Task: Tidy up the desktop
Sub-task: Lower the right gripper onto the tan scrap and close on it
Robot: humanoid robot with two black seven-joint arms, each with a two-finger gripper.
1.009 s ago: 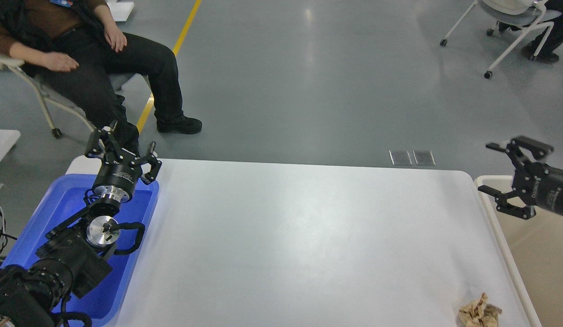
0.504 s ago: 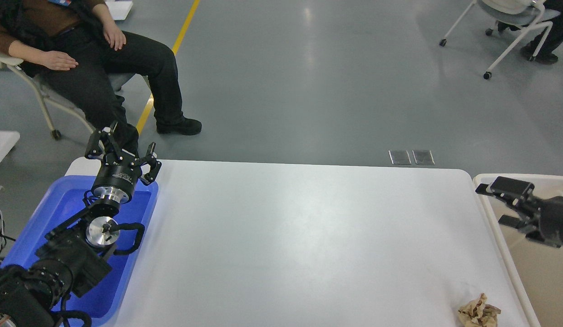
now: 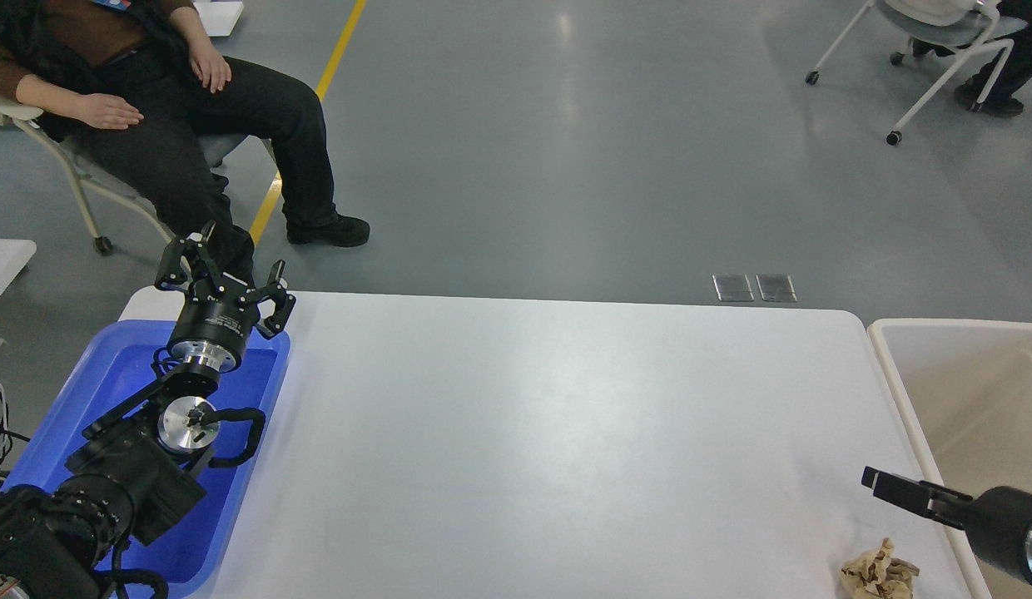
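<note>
Clockwise from the left arm, labelled parts of the head view.

Left gripper (image 3: 220,270): fingers spread apart, holding nothing; raised over the far end of the blue tray, near the desk's far left corner.

Right gripper (image 3: 899,489): seen edge-on at the lower right, dark; whether its fingers are apart or together cannot be told. It hangs above the right edge of the desk, just beyond the paper wad.

Paper wad (image 3: 878,572): crumpled, tan; lies on the desk at its near right corner, apart from the gripper above it.

Desk (image 3: 533,441): white top with rounded corners, filling the middle of the view, beside the bin.

Blue tray (image 3: 116,374): on the desk's left end, under the left arm.

Beige bin (image 3: 974,391): beside the desk's right edge.

Seated person (image 3: 175,100): on a chair beyond the far left corner.
</note>
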